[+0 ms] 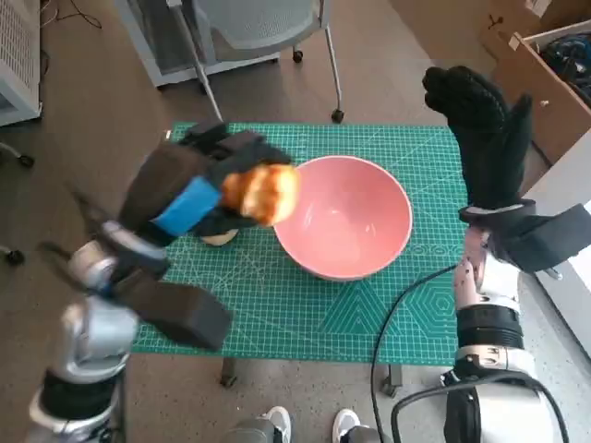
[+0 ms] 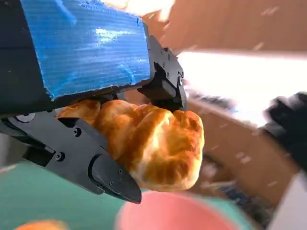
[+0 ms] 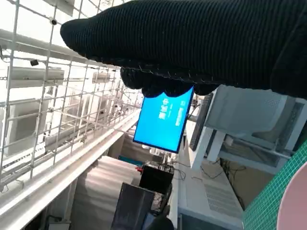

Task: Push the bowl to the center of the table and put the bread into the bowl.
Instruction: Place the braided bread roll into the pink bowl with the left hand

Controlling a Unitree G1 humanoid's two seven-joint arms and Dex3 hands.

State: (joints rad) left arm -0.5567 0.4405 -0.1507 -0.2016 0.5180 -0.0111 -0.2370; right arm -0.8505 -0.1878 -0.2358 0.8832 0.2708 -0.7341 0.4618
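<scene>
The robot's left hand (image 1: 199,189) grips the bread (image 1: 263,192), a golden croissant-like roll, and holds it in the air at the far-left rim of the pink bowl (image 1: 355,221). The bowl sits on the green cutting mat (image 1: 305,305) that covers the tabletop, roughly at the mat's middle, so the pushing part of the task looks done. In the head view the bread overlaps the bowl's left edge, with most of the roll on the hand's side of the rim; the open hollow of the bowl lies to the robot's right of the bread and a little nearer to its body. The left wrist view shows the bread (image 2: 153,143) clamped between the black fingers (image 2: 103,167) below and the taped back of the hand above, its long axis running along the fingers, with the pink rim of the bowl (image 2: 168,213) directly beneath and slightly ahead. The judgement from this: a short carry rightward over the rim, then release, would drop the roll inside. The right hand (image 1: 485,138), gloved, stands raised beyond the bowl's right side, well apart from it, fingers together and holding nothing. A second pale roll (image 1: 219,238) rests on the mat under the left hand.
</scene>
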